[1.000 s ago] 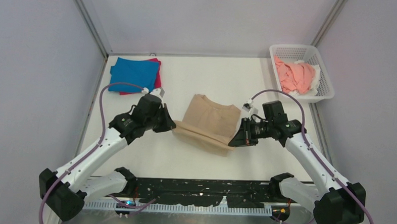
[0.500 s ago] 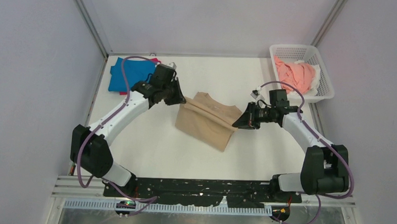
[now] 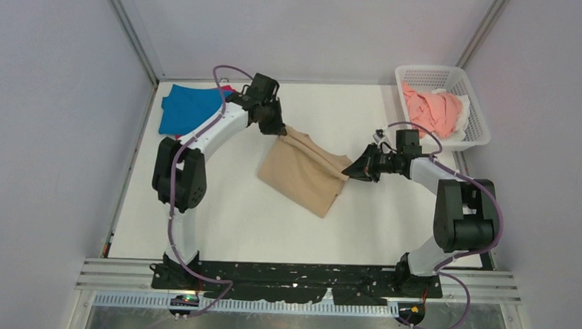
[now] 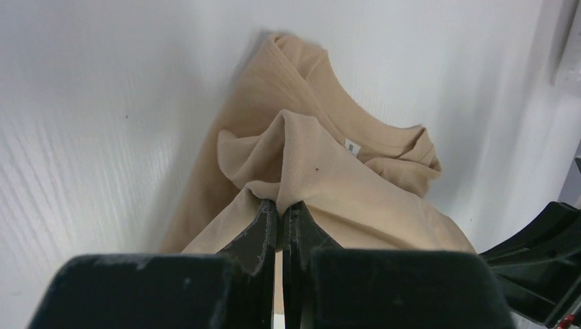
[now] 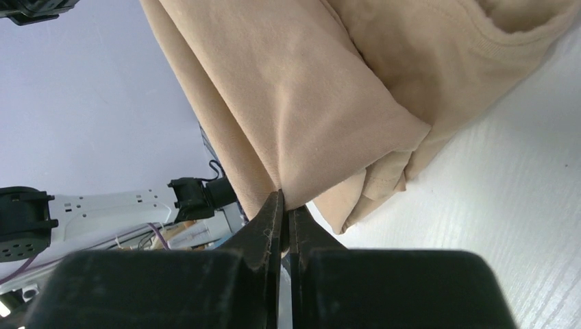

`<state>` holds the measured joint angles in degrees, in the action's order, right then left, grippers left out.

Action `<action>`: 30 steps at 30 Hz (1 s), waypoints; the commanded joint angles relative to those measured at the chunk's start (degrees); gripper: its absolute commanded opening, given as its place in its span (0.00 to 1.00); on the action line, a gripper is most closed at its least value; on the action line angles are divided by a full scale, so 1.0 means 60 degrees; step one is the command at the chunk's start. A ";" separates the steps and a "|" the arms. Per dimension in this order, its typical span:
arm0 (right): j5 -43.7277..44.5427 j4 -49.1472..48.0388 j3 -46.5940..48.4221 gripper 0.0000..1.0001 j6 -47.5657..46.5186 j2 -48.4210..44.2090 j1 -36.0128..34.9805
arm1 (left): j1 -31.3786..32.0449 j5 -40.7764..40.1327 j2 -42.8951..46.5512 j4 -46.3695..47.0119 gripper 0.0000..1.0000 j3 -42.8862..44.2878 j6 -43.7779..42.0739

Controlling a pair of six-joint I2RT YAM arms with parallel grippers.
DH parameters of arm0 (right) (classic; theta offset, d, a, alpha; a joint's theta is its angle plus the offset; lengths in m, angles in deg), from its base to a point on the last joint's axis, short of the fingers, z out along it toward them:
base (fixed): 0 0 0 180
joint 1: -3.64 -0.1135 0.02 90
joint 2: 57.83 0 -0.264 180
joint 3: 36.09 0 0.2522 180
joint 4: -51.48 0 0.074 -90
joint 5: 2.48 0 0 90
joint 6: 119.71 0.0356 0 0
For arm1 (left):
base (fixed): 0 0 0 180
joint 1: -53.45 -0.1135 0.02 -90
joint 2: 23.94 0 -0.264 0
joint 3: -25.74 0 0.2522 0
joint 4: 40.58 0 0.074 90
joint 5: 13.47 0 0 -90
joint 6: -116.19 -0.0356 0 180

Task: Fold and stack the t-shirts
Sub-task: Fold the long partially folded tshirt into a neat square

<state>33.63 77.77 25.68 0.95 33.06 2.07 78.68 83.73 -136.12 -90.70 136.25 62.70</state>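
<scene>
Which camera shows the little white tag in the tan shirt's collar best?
The left wrist camera: the white tag shows plainly inside the collar of the tan shirt. The top camera shows the whole shirt, but no tag can be made out. The right wrist camera shows only bunched cloth.

Bright, even, diffuse light
Soft shadows on the bench (image 4: 103,137); wrist views blur the near jaws

Top camera fixed above and behind the arm bases (image 3: 174,267), looking down on the whole table (image 3: 226,228). Wrist cameras sit close behind their fingers (image 4: 264,229), facing along them. All three share the tan shirt (image 3: 302,181).
</scene>
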 commanded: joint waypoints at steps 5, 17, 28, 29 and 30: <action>0.0654 -0.1082 0.0614 0.48 0.0757 0.0359 0.0535 | -0.0260 0.0424 -0.1010 -0.0296 0.69 0.1757 -0.0541; 0.3877 0.0182 0.0537 0.95 -0.0476 -0.2741 0.0511 | -0.0282 0.1598 0.0233 -0.0007 1.00 0.1149 -0.1284; 0.3258 -0.1310 0.0124 0.95 -0.0122 -0.2228 -0.2077 | -0.0020 0.4186 -0.0473 0.1044 1.00 0.0432 -0.1351; 0.3329 -0.1282 0.0318 0.95 -0.0171 -0.1833 -0.2214 | -0.0024 0.4258 -0.0697 0.1022 1.00 0.0637 -0.1297; 0.3372 -0.1279 0.0414 0.95 -0.0150 -0.1643 -0.2248 | -0.0017 0.4356 -0.0954 0.0995 1.00 0.0893 -0.1263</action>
<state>52.97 74.30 26.49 -1.26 18.31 -9.60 78.29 104.87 -137.50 -87.20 137.71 55.38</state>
